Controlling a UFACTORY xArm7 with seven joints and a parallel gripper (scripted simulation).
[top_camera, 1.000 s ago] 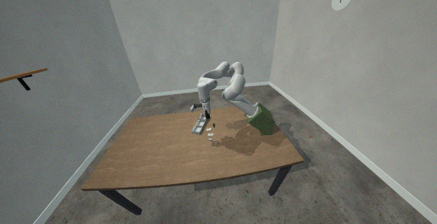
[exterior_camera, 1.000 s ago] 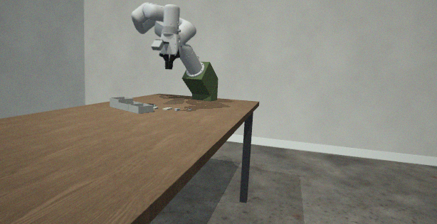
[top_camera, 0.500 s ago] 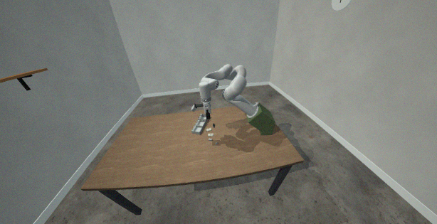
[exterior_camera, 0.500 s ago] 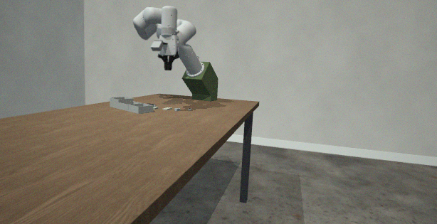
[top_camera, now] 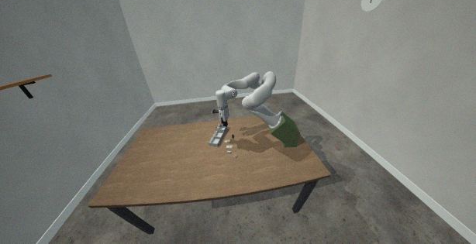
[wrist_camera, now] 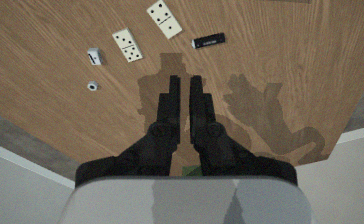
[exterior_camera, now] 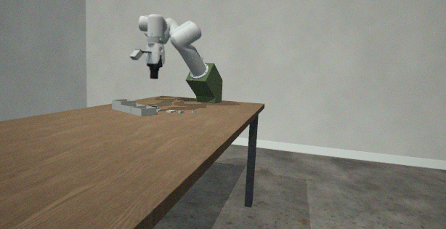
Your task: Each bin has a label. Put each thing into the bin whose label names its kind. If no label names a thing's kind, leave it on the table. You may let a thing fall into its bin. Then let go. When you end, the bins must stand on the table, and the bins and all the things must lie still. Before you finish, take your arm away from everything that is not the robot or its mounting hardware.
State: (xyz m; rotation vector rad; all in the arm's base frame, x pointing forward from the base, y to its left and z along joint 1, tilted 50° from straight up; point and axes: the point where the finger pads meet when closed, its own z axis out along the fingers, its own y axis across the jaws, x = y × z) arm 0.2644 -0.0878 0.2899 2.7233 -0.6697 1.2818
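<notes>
The black two-fingered gripper (top_camera: 224, 123) (exterior_camera: 154, 73) (wrist_camera: 185, 90) of the white jointed arm (top_camera: 260, 92) (exterior_camera: 187, 33) hangs above the brown wooden table (top_camera: 174, 162) (exterior_camera: 91, 141) (wrist_camera: 264, 60), fingers downward. Its jaws stand nearly closed, a narrow gap between them, with nothing held. Five small items lie loose on the wood, outside the grey compartmented bin unit (top_camera: 212, 143) (exterior_camera: 127, 107) and near it: a black cylindrical item with a pale end (top_camera: 232, 136) (wrist_camera: 208, 40); a cream rectangular domino with black pips (top_camera: 227, 141) (wrist_camera: 164, 19); beside it, a second cream domino (top_camera: 229, 146) (wrist_camera: 127, 45); a small whitish block with a dark mark (top_camera: 229, 152) (wrist_camera: 95, 57); and a small pale ring-like piece with a dark centre (top_camera: 236, 156) (wrist_camera: 89, 85). Bin labels are not legible.
</notes>
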